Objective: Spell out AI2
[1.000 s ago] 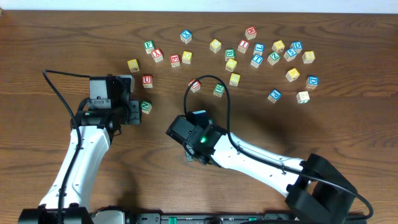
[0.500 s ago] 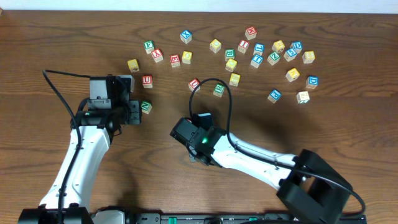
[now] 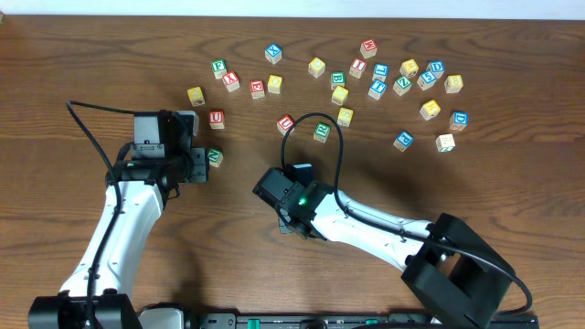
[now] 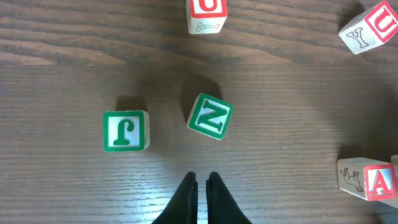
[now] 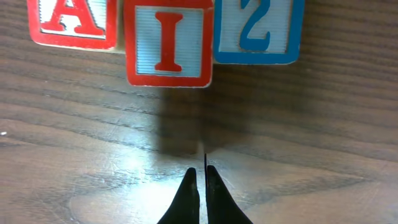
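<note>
Right wrist view: the right fingers (image 5: 186,202) are pressed together with nothing between them, tips low over bare table (image 5: 323,155) and just short of the row. The row reads left to right: the red A cube (image 5: 71,22), the red I cube (image 5: 168,43) and the blue 2 cube (image 5: 258,31). The I cube sits a little nearer my fingers than its neighbours, so the line is not quite flush. The I and the 2 touch side to side. The A is close against the I, though I cannot tell whether a thin gap is there. The A and the 2 are cut off by the frame's upper edge. All three characters stand upright as I see them. From overhead the right arm (image 3: 366,224) lies across that spot and I cannot make the row out beneath it. Left wrist view: the left fingers (image 4: 186,202) are also together, gripping nothing, tips above bare wood. Just ahead of them lies a green cube (image 4: 210,116), turned at an angle, its letter reading Z or N. A green J cube (image 4: 125,130) sits square, off to its left and apart from it. A red U cube (image 4: 206,9) is at the top edge, and the row's red A cube (image 4: 373,182) at the right edge. Overhead, the loose cubes (image 3: 273,53) are scattered along the far side of the table.
</note>
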Robot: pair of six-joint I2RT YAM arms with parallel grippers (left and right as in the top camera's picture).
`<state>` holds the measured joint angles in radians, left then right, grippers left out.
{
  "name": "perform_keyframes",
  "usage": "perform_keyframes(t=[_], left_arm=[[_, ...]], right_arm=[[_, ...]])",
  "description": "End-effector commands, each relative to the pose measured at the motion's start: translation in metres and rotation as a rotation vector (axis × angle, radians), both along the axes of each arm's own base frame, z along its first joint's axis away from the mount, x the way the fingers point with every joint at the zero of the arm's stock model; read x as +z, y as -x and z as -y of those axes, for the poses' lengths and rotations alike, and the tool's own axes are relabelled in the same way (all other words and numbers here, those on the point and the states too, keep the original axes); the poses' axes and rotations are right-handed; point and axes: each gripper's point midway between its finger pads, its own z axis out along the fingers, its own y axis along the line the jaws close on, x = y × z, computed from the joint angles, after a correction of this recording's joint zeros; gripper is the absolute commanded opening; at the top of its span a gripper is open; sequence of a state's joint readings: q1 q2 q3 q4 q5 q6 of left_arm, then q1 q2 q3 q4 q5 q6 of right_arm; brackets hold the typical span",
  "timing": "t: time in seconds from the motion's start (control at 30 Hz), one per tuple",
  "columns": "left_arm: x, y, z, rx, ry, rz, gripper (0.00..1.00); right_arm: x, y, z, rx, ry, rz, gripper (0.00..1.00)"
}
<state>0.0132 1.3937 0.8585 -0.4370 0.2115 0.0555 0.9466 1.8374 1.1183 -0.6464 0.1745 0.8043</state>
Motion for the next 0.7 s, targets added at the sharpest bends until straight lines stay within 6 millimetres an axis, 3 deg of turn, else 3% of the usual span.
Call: perform_keyframes(t=[0.0,0.67], left_arm=[[-0.0039,0.0006,-0.0002,0.005,0.007,-0.01,0.07],[-0.004,0.0008,-0.0002,0.005,0.007,-0.011,0.07]], right_arm=[[-0.0051,-0.0012,0.0018,0.006,0.009,-0.006,0.01],[-0.0038,-0.0067,0.0016,0.008,0.013,0.022,0.01]])
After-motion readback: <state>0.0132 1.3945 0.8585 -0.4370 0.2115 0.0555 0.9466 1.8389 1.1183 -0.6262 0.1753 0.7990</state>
